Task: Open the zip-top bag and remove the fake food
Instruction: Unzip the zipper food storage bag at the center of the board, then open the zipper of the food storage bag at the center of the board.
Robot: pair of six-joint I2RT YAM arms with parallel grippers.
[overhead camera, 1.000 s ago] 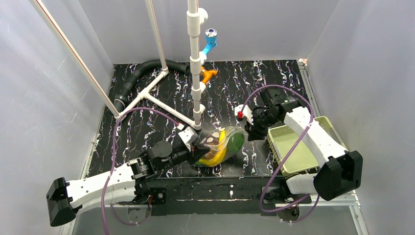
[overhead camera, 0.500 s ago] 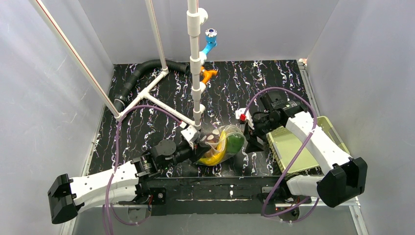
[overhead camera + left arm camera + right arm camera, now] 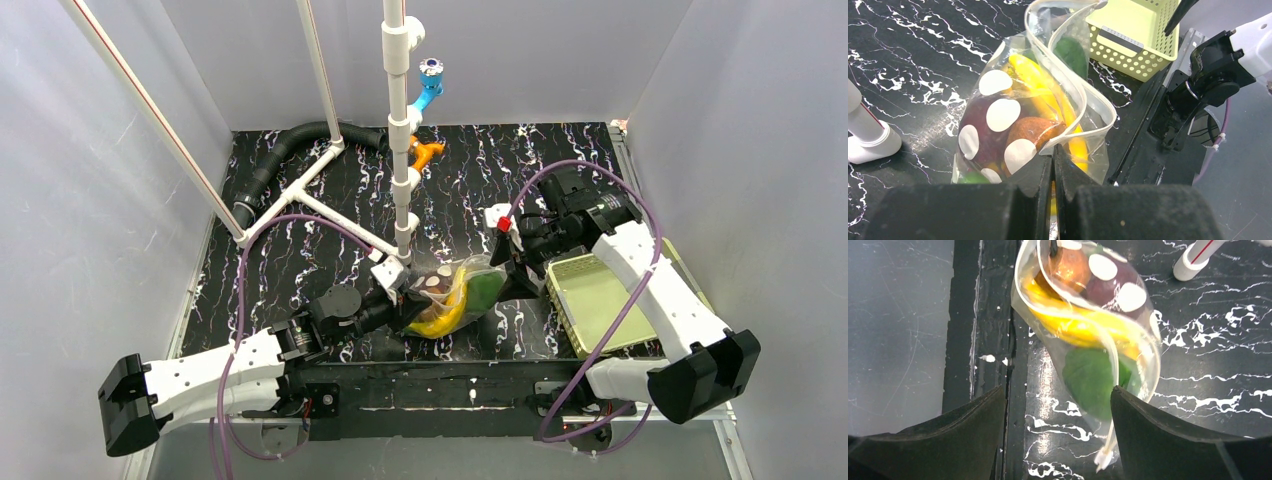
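Where the left arm reaches in from the near-left corner, the left claw (image 3: 1053, 159) is pinched tight on the zip-strip rim of the bag (image 3: 998, 115), with nothing else between its fingers. The bag lies on the dark marbled table (image 3: 290, 270), near the front middle, its mouth gaping (the fake food (image 3: 1035, 82) inside shows yellow, green and reddish-brown pieces). Further right, the right claw (image 3: 1057, 395) hangs spread wide over the bag's green end, gripping nothing, just beside the pale green basket (image 3: 590, 300).

Black marbled table (image 3: 560, 170), pale walls (image 3: 100, 150)
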